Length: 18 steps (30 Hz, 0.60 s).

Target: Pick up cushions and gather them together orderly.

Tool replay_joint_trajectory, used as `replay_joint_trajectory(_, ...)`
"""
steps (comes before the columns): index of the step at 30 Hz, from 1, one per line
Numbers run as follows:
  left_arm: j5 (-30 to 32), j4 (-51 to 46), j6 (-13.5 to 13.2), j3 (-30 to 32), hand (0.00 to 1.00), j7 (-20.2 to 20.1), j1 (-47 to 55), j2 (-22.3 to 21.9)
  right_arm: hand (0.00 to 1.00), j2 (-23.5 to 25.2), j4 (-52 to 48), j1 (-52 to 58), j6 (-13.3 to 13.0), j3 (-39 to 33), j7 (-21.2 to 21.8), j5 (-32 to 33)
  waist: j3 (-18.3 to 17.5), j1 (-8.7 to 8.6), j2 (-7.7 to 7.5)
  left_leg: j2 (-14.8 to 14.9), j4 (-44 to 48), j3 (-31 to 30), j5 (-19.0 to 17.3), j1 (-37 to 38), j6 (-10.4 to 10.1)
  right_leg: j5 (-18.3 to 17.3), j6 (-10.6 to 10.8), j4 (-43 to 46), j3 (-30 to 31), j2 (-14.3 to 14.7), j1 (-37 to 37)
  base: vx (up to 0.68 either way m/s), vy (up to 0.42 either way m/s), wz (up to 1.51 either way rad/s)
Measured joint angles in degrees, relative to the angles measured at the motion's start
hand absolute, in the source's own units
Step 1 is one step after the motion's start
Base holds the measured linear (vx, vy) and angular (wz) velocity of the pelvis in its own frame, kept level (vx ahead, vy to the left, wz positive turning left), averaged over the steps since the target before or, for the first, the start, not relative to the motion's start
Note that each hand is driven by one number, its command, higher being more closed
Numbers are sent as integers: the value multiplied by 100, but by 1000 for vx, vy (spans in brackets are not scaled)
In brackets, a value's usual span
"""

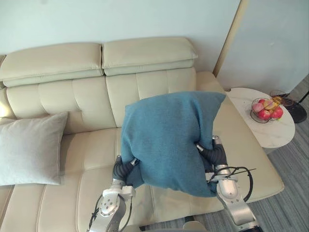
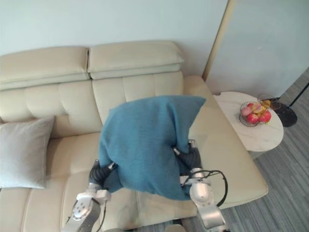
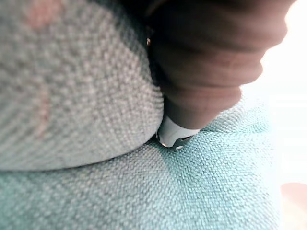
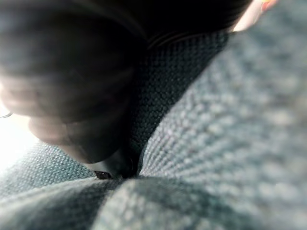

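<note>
I hold a big teal-blue cushion up in front of me, above the seat of a cream sofa. My left hand grips its lower left corner and my right hand its right edge. The cloth bunches into folds around both. Up close, the left hand is sunk into a crease of the teal weave, and the right hand is pressed into a fold of the cushion too. A light grey cushion leans against the sofa back at the far left.
A round white side table stands right of the sofa with a wire bowl of fruit on it. A pale wall rises behind the sofa. Grey plank floor shows at the lower right.
</note>
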Motion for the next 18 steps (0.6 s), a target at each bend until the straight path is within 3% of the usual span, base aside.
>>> replay_joint_trajectory(4, 189, -198, -1, 120, 100, 54, -39, -50, 100, -52, 12, -219, 38, 19, -13, -23, -75, -18, 52, 75, -515, -58, 303, 44, -104, 104, 105, -266, -149, 88, -50, 13, -76, 3)
replay_joint_trajectory(11, 357, -152, -3, 288, 100, 506, -882, -56, 100, -58, 856, -1529, 121, 60, -261, -235, -3, 53, 87, 342, -738, -270, 645, -426, -259, 479, -20, -618, -371, 348, -347, -84, -78, 12)
replay_joint_trajectory(14, 402, 216, -6, 544, 100, 786, -1970, -49, 100, -64, 1386, -2665, 238, 63, -513, -255, 446, 93, 162, 426, -802, -382, 889, -802, -283, 661, -33, -641, -546, 418, -640, -206, -32, 26)
replay_joint_trajectory(18, 543, 1080, -6, 972, 100, 1230, -4099, 168, 100, -194, 2561, -4957, 465, -12, -854, -471, 1100, 249, 293, 528, -1029, -499, 1341, -1454, -278, 939, -41, -554, -662, 532, -1373, -225, -24, 9)
